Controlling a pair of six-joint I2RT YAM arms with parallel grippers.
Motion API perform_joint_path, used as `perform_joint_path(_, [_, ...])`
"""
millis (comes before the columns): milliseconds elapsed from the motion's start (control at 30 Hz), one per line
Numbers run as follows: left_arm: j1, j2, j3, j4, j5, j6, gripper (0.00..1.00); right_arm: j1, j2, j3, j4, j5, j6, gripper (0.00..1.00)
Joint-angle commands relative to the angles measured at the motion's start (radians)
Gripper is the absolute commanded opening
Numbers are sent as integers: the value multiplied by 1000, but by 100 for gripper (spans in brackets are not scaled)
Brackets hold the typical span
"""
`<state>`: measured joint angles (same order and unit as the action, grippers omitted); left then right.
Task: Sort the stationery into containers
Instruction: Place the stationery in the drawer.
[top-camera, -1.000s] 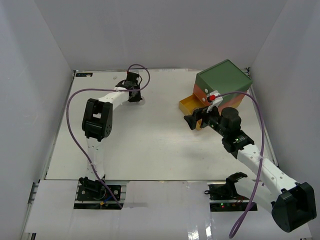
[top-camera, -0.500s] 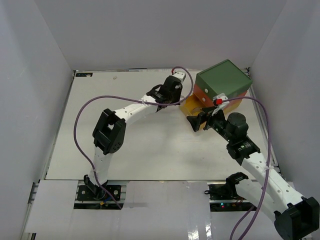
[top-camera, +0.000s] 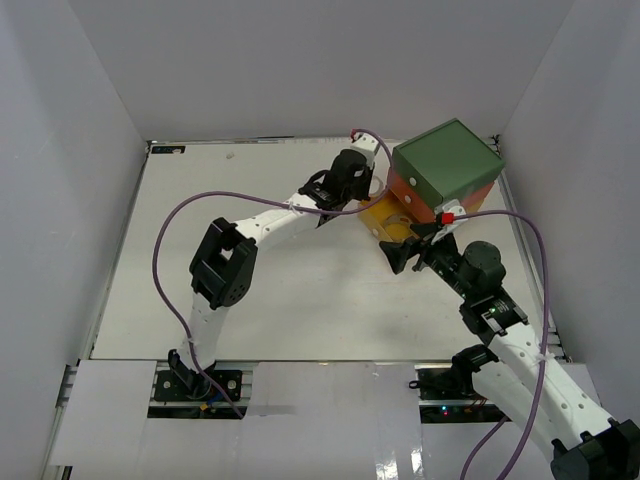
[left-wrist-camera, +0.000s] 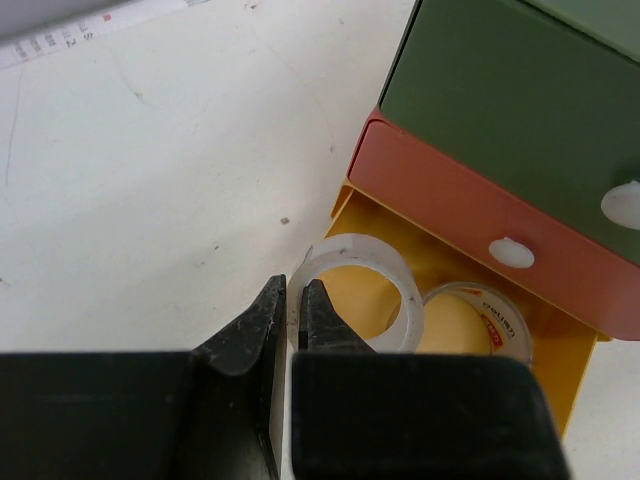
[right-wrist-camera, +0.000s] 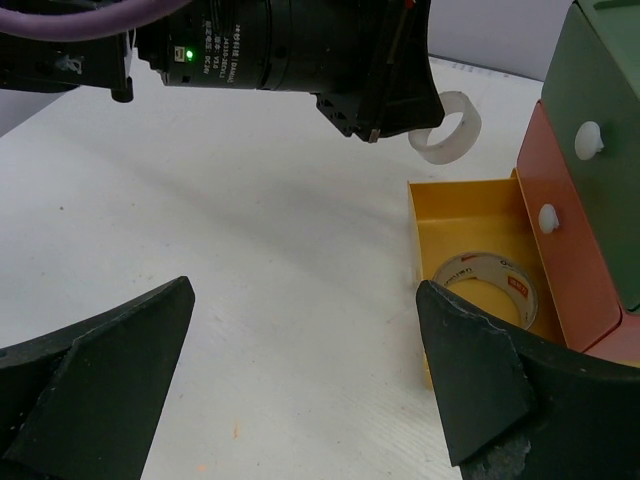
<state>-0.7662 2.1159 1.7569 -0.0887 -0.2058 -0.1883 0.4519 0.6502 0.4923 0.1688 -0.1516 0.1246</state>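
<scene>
One beige tape roll (left-wrist-camera: 495, 305) lies in the open yellow drawer (left-wrist-camera: 572, 388) at the table's (top-camera: 270, 300) far right corner, my left gripper (left-wrist-camera: 296, 305) pinches the clear tape roll (left-wrist-camera: 352, 243) above that drawer's rim, not yet dropped, and my right gripper (right-wrist-camera: 305, 300) hangs spread wide nearby.

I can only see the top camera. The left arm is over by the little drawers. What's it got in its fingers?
Observer: The left gripper is shut on the clear tape roll, pinching its rim. The roll is held up beside the open yellow drawer, not in it yet.
Operator: Is something in that drawer already?
Observer: Yes, the beige tape roll lies flat inside it.
Operator: And is the other hand holding anything?
Observer: No. The right gripper is wide open with nothing between its fingers, facing the drawer front.
</scene>
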Motion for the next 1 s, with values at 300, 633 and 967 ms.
perform_joint_path(300, [-30,87,65,79,22,53,12,-4,-38,-23,20,34,-3,98])
perform_joint_path(633, [-31,131,88,73,40,56,36,-2,-35,-26,20,43,-14,98])
perform_joint_path(967, [-28,58,58,81,14,36,63,-4,-8,-14,6,41,-20,98])
